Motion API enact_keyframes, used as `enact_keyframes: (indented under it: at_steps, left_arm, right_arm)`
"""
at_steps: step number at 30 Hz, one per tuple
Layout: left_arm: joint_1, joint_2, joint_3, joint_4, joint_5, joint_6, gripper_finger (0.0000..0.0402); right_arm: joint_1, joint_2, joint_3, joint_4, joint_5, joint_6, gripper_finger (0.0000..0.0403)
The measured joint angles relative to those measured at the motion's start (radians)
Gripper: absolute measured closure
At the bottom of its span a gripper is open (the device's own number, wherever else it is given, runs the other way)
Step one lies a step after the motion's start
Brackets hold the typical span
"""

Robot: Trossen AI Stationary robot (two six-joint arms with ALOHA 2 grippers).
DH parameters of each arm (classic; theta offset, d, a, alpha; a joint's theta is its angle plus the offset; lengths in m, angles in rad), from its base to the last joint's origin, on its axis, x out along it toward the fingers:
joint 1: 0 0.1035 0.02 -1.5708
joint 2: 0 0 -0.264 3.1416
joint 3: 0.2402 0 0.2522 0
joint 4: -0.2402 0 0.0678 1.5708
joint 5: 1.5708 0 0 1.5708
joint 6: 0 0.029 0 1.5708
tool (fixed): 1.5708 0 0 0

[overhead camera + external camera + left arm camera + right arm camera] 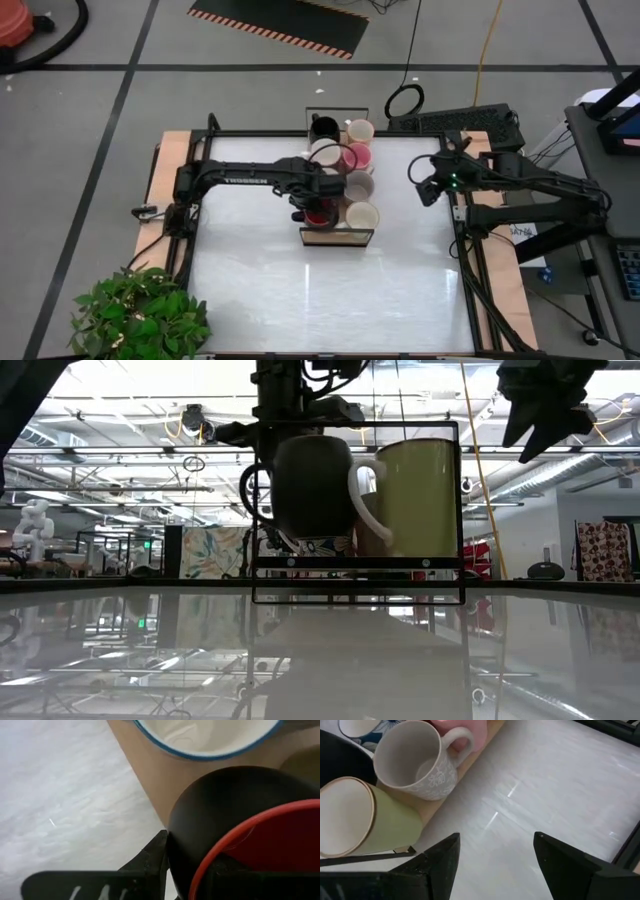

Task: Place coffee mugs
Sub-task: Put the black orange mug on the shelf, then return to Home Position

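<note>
Several coffee mugs stand in two rows on a long light-wood tray [335, 236] with a black wire frame. They include a black one [324, 127], cream ones [360, 131] [362, 215], a pink one [357, 157] and a grey one [358, 185]. My left gripper [317, 205] is over the tray's near left corner, shut on a mug [312, 485] that is dark outside and red inside. My right gripper [430, 182] hangs open above the bare table right of the tray. Its wrist view shows the grey mug [415, 765], a light green mug [360, 820] and the pink mug [465, 730]. My left gripper [192, 870] holds the red-lined mug by its rim [210, 847], one finger [150, 865] outside the dark wall and the other inside. The fingers come from above, pointing down. The mug hangs upright, its base [312, 535] a little above the tray floor in the low view.
A blue-rimmed white mug [205, 737] stands close beside the held one. The tray's wire frame [460, 510] rises around the mugs. Open white tabletop [330, 290] lies near and to both sides of the tray. A potted plant [140, 315] sits at the near left corner.
</note>
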Motion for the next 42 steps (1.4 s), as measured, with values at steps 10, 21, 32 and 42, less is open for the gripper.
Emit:
enact_keyframes:
  at_steps: [10, 21, 32, 42]
  left_arm:
    - [-0.021, 0.015, 0.0, 0.036, 0.006, -0.051, 0.0331]
    - [-0.048, 0.015, 0.001, 0.02, 0.062, -0.128, 0.0161]
    - [-0.053, -0.051, 0.003, 0.022, 0.179, -0.156, 0.011]
    - [-0.054, -0.181, 0.002, 0.05, 0.035, -0.116, 0.0114]
  right_arm:
    - [0.0, -0.027, 0.0, -0.022, 0.0, -0.051, 0.0156]
    - [0.0, -0.027, 0.0, 0.118, -0.092, -0.224, 0.0156]
    - [0.0, -0.027, 0.0, 0.311, -0.105, -0.375, 0.0156]
    - [0.001, -0.027, 0.0, 0.434, -0.284, -0.467, 0.0221]
